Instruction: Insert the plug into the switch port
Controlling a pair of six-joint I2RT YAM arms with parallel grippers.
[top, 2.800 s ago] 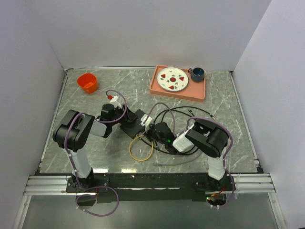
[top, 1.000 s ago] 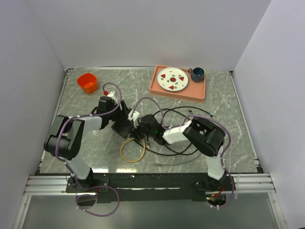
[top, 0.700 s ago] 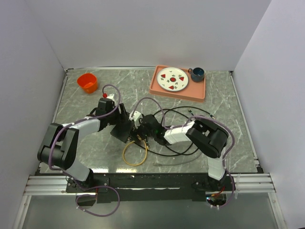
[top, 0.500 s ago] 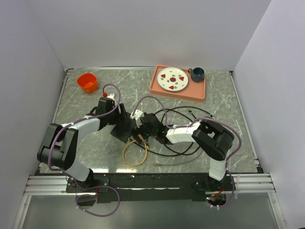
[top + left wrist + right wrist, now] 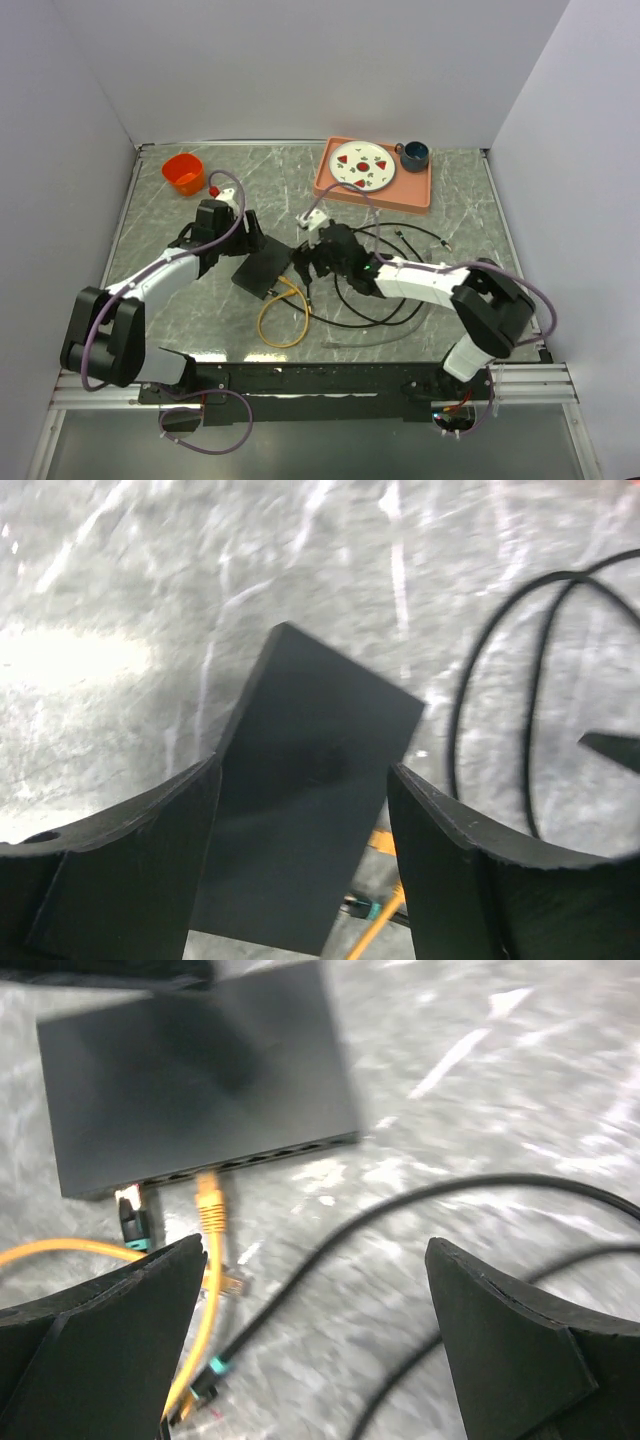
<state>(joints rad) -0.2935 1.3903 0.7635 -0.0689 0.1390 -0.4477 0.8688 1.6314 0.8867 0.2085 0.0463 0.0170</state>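
Since half a second ago: backed the right jaws off the switch box (image 5: pixel 262 272) toward the far right, and spread them wide with nothing between. Left behind the yellow plug (image 5: pixel 208 1203), lying with its tip against the switch port (image 5: pixel 270 1153) row on the box's long side; too blurred to tell whether seated. Stretched both the left arm (image 5: pixel 160 275) and the right arm (image 5: pixel 430 285) longer and flatter over the desk (image 5: pixel 220 325). Kept the left jaws open above the box, not touching it, with the box flat on the desk at mid-left. Hardly shifted the yellow cable (image 5: pixel 283 318) loop just in front.

By count: one black box. Two plugs at the port side, the yellow one and, just left of it, a black plug with a teal boot (image 5: pixel 131 1222). One more teal-collared cable end (image 5: pixel 212 1365) loose on the desk. One yellow cable; black cable (image 5: pixel 385 300) in overlapping coils right of the box, number unclear. At the far edge one salmon tray (image 5: pixel 410 187) bearing one plate (image 5: pixel 363 166) and one blue mug (image 5: pixel 413 154). One orange cup (image 5: pixel 184 173) far left, well apart.
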